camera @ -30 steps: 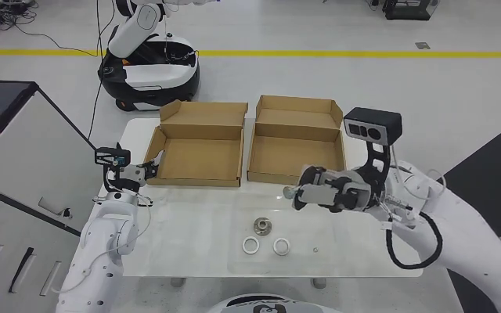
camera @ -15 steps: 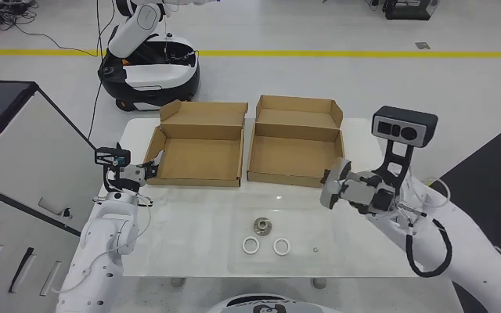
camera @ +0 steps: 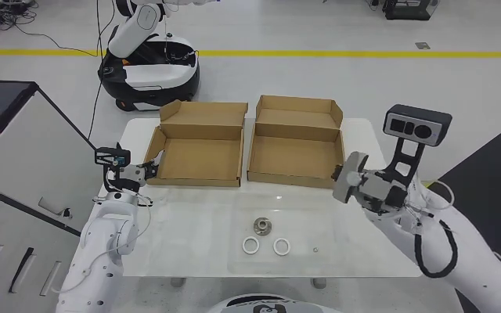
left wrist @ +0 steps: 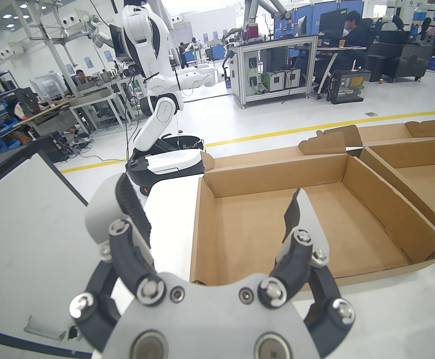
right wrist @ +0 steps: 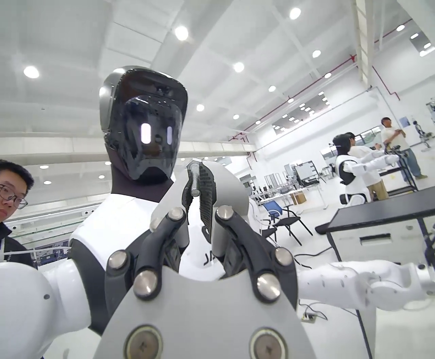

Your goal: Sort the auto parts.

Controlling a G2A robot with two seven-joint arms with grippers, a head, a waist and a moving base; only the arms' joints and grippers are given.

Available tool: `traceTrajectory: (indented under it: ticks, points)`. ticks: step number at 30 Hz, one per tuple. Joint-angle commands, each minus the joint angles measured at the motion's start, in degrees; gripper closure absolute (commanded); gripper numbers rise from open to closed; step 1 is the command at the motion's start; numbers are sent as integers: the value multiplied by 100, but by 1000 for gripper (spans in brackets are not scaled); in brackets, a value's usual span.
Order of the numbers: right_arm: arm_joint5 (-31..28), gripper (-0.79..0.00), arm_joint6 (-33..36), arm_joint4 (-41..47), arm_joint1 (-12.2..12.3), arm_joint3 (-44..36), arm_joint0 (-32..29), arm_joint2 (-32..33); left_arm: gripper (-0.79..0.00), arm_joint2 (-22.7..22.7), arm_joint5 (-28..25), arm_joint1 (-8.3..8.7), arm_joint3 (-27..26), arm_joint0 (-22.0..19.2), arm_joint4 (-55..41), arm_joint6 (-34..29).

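Auto parts, loose: metal hub (camera: 261,227), white ring (camera: 250,246) and second white ring (camera: 281,247), all on the table (camera: 196,227) towards its front edge. Threaded bolt (right wrist: 193,180): clamped in the jaws of the right gripper (camera: 345,178), long axis in line with them, high above table level near the right carton (camera: 293,156), the nearer box. Left gripper (left wrist: 210,190): jaws spread, nothing held, at the corner of the left carton (camera: 196,156). Markings: none legible on the parts.

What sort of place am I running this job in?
Most likely a robotics lab or test floor: another white robot stands past the table, desks with monitors line the hall, and a yellow line marks the floor.
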Motion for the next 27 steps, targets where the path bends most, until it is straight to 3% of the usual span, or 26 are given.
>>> traceTrajectory:
  ticks: [1, 10, 27]
  points:
    - [246, 0, 41, -190, -4, 12, -39, 72, -785, 0, 0, 0, 0, 0, 0, 0]
    - [756, 0, 129, -560, -57, -149, -235, 309, -785, 0, 0, 0, 0, 0, 0, 0]
    - [310, 0, 363, 13, -235, -350, -539, 558, -785, 0, 0, 0, 0, 0, 0, 0]
